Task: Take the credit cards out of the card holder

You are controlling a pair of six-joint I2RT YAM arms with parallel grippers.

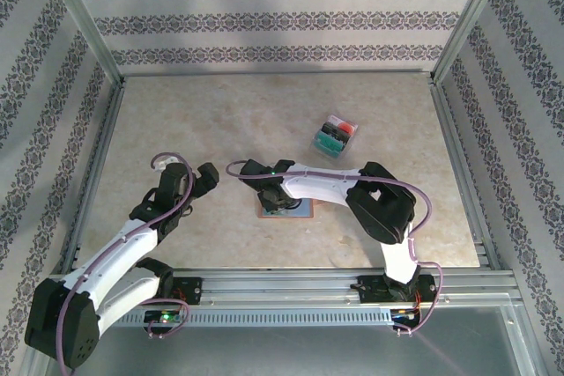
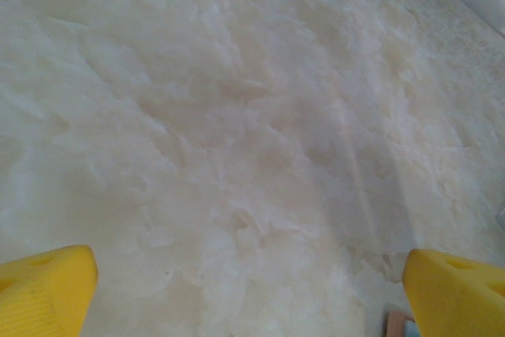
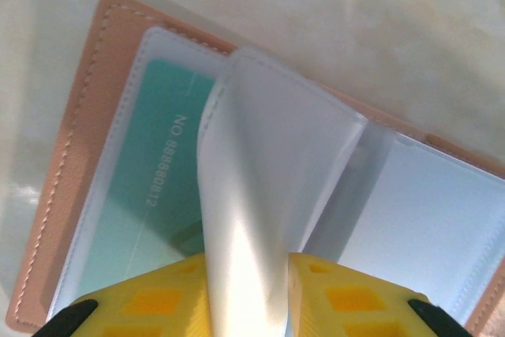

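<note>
Observer: Location of the card holder [image 3: 75,155]?

Recorder: It is lying open and flat on the tabletop [image 1: 220,121], near the front edge, roughly midway between the two arm bases. Its salmon-pink border is framing the clear pockets, which are facing up.

Observer: State of the right hand [image 3: 246,293]?

Recorder: It is reaching down over the holder from the right side. Its yellow fingers [image 3: 162,301] are standing part open around a clear sleeve [image 3: 260,155], one finger on each face. The sleeve is standing up from the spine, bowed along its length.

Observer: Contents showing?

Recorder: One teal card [image 3: 154,187] is sitting inside the left pocket, under the plastic, with a printed number running along it. The right pocket is reading pale; whether a card is sitting in it cannot be told.

Observer: State of the left hand [image 2: 251,293]?

Recorder: It is hovering over bare tabletop just left of the holder, jaws standing wide apart and gripping nothing. A pink corner of the holder is showing at the bottom right edge of the left wrist view.

Observer: Other cards?

Recorder: Several credit cards [image 1: 335,136], teal, red and dark, are sitting in a small clear box farther back and to the right, well apart from the holder and from both hands.
</note>
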